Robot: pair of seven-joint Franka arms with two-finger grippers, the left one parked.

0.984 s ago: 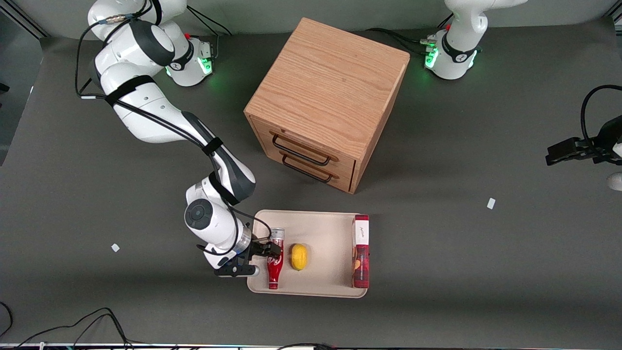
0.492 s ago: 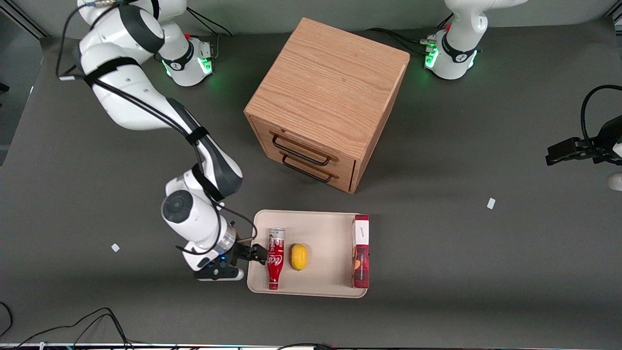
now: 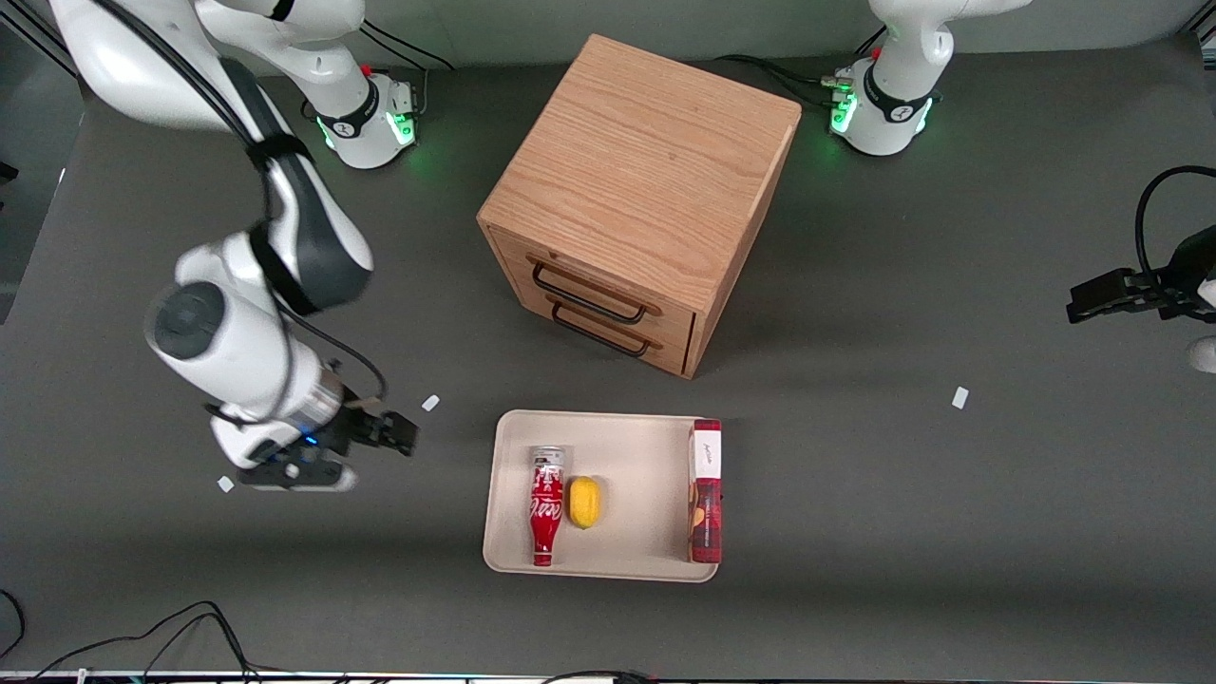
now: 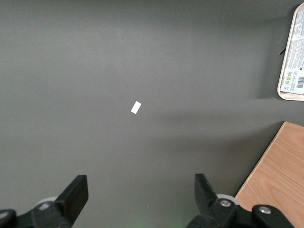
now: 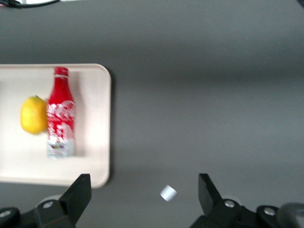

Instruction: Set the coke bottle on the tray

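Note:
The red coke bottle (image 3: pixel 544 512) lies flat on the cream tray (image 3: pixel 632 446), at the tray's end toward the working arm, its cap pointing to the front camera. It also shows in the right wrist view (image 5: pixel 60 114), lying on the tray (image 5: pixel 97 118). My right gripper (image 3: pixel 394 435) is open and empty, raised above the dark table, well away from the tray toward the working arm's end. Its fingers (image 5: pixel 78 192) stand wide apart over bare table.
A yellow lemon (image 3: pixel 584 502) lies beside the bottle on the tray. A red box (image 3: pixel 705 491) lies along the tray's other end. A wooden drawer cabinet (image 3: pixel 638 195) stands farther from the front camera. Small white scraps (image 3: pixel 430 403) lie on the table.
My gripper has let go of the bottle and moved up and away from the tray toward the working arm's end. The bottle stays lying on the tray.

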